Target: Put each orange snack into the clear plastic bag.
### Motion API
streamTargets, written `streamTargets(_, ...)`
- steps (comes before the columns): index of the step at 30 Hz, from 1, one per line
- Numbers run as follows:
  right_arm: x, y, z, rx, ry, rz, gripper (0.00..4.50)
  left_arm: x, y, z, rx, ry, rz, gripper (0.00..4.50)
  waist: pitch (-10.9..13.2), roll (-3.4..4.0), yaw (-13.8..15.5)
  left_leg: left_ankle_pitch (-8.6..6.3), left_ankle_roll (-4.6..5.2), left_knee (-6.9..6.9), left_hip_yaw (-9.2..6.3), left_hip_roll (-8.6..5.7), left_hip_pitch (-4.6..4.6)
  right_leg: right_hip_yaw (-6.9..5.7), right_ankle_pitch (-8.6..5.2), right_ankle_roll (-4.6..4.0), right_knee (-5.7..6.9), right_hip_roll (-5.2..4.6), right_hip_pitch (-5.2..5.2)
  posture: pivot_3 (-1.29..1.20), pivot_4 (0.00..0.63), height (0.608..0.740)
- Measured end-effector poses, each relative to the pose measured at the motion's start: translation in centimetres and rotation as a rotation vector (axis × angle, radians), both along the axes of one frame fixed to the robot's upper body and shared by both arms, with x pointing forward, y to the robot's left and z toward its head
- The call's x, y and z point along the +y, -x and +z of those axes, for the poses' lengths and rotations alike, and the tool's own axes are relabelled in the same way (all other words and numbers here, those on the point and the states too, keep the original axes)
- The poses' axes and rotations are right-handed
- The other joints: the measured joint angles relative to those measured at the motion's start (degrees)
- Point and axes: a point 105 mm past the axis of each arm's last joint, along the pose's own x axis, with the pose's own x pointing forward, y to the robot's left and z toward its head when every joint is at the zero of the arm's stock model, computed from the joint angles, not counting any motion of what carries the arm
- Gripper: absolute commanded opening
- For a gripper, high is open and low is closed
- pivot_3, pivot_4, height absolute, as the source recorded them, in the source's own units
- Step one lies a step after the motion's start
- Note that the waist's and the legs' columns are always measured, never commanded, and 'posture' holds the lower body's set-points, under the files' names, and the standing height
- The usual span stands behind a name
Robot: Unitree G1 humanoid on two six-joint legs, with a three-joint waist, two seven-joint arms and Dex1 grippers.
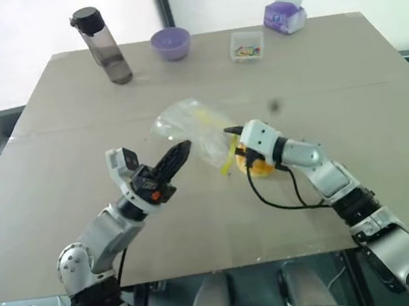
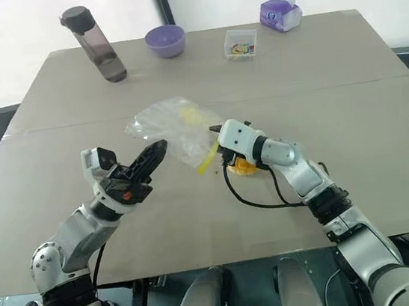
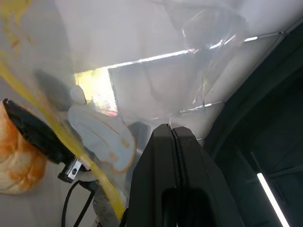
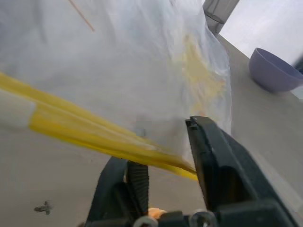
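Bag (image 1: 190, 128) first, as the landmark: the clear plastic bag hangs crumpled above the middle of the table (image 1: 61, 209), and everything else is placed from it.

On its near left side the left gripper (image 1: 177, 156) has its fingers pressed flat together, pinching the bag's lower left edge; the left wrist view shows crinkled film just past the closed tips. On the bag's near right side the right gripper (image 4: 163, 156) has its jaws set at a narrow gap astride the yellow seal strip (image 4: 90, 137); whether they already pinch the strip I cannot tell.

The orange snack (image 1: 258, 167) lies on the table just right of and below the bag's mouth, tucked under the right wrist and mostly hidden by it. The strip runs slantwise down toward the snack, so the mouth faces the right arm, which is much the nearer one. I judge the coming move turns on spreading that mouth toward the snack.

A yellow patch shows through the film; what it is stays unclear.

Beyond the bag, at the table's far edge, stand a dark bottle (image 1: 102, 47), a purple bowl (image 1: 171, 43), a small clear tub (image 1: 246, 45) and a tissue box (image 1: 284, 14).
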Motion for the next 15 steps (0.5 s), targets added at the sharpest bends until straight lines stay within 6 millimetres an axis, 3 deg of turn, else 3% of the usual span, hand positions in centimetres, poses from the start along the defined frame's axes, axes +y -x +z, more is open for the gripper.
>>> streamTargets(1,-0.3,-0.1,0.0,-0.001,-0.002,-0.009,0.05,0.3,0.2,-0.1,0.002,-0.017,0.002,0.00,0.0,0.00,-0.2,0.00,0.00,-0.01,0.01,0.01,0.00,0.02,0.00,0.00,0.01,0.01,-0.02,0.00,0.150,0.740)
streamTargets(7,-0.7,-0.4,0.4,-0.021,-0.028,-0.030,0.05,1.2,0.6,-1.4,0.052,-0.133,0.025,0.00,0.0,0.01,-0.2,0.00,0.00,-0.05,0.02,0.03,0.01,0.03,0.00,-0.01,0.01,0.01,-0.04,0.00,0.150,0.740)
streamTargets(10,-0.7,-1.0,1.5,-0.032,-0.078,-0.062,0.00,2.2,-0.4,-2.0,0.015,-0.264,0.145,0.80,0.0,0.03,-0.1,0.00,0.00,-0.05,0.05,-0.03,0.00,0.03,0.00,-0.02,0.01,0.02,-0.04,0.00,0.150,0.740)
streamTargets(13,-0.8,-2.2,4.3,-0.097,-0.122,-0.116,0.00,3.3,-1.5,-1.8,-0.021,-0.312,0.245,2.17,0.1,0.03,-0.1,0.01,-0.02,-0.08,0.05,-0.01,-0.01,0.04,0.00,-0.02,0.01,0.02,-0.09,0.00,0.150,0.740)
streamTargets(15,-0.9,-2.8,6.0,-0.128,-0.155,-0.144,0.00,3.5,-1.8,-1.3,-0.050,-0.334,0.263,2.37,0.1,0.02,-0.1,0.01,-0.02,-0.15,0.04,0.01,-0.07,0.04,0.00,-0.02,-0.01,0.01,-0.22,0.00,0.150,0.740)
